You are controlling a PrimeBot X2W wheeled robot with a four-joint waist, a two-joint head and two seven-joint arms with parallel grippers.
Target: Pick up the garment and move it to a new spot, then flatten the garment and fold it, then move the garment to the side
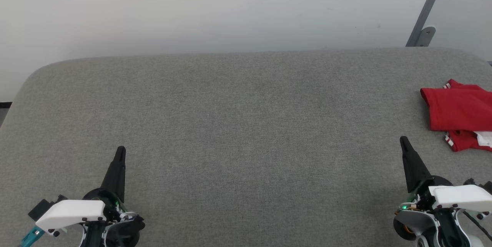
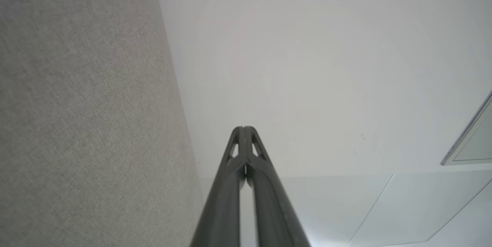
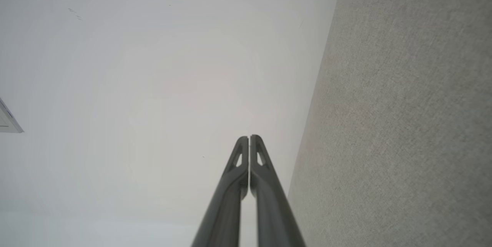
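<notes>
The garment point(image 1: 459, 109), red with a bit of white and striped trim, lies folded at the right edge of the grey fabric table point(image 1: 246, 124), partly cut off by the head view's border. My left gripper point(image 1: 121, 150) rests at the lower left, shut and holding nothing, far from the garment. Shut and holding nothing too, my right gripper point(image 1: 403, 139) sits at the lower right, a short way left of and nearer than the garment. In the wrist views the left gripper point(image 2: 243, 128) and right gripper point(image 3: 248, 137) show their fingers pressed together, pointing at the wall.
A white wall point(image 1: 230, 9) rises behind the table's far edge. A grey metal bracket point(image 1: 424, 28) leans at the upper right. The table's rounded left corner point(image 1: 27, 82) drops to the floor.
</notes>
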